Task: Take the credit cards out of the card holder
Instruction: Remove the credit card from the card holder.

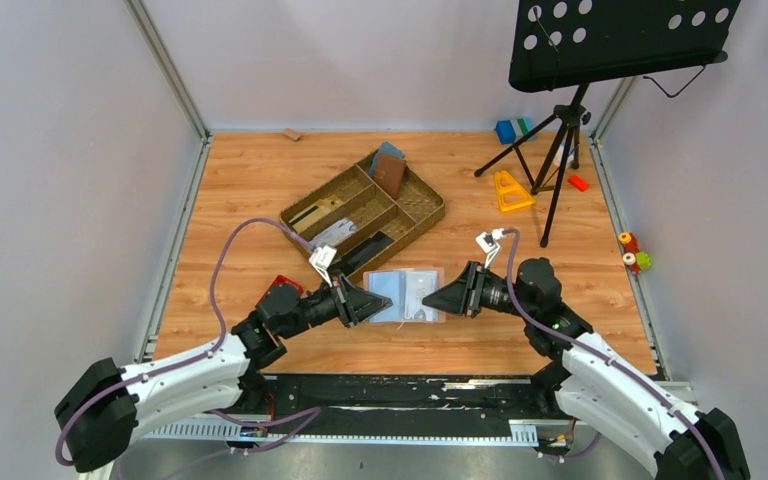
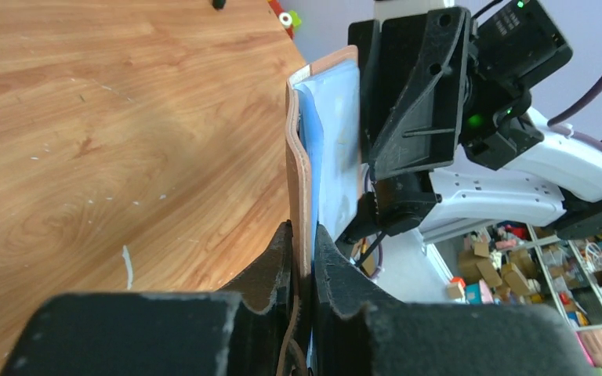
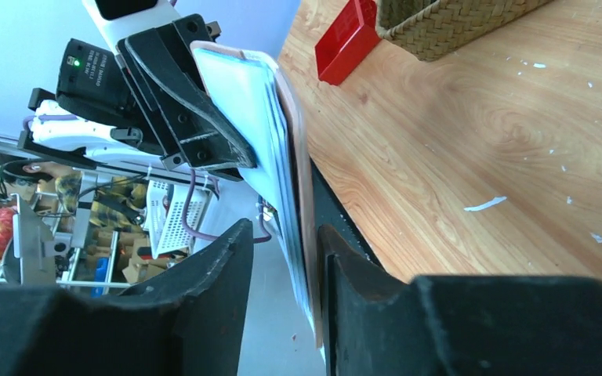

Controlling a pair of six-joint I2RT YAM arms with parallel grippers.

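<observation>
so, how far along are you?

barely begun, i'd judge. the card holder (image 1: pixel 407 295) is spread open, blue-grey side up, stretched between my two pincers over the table (image 1: pixel 240 180), just in front of the woven tray (image 1: pixel 428 205). whether it touches the wood i cannot tell.

and your grip?

my left pincer (image 2: pixel 304 251) is clamped tight on the tan edge, both fingers pressed to the leather. my right pincer (image 3: pixel 282 258) sits astride the opposite edge with its jaws part-way apart. a sliver of gap shows on one side, so i can't say if it truly pinches.

any cards out?

none that i can see on the wood. pale layers (image 3: pixel 270 133) sit tucked against the lining. how many of them are cards i can't say.

what's left, then?

all of it, i think: one side steadies the holder and the other draws each card free.
</observation>
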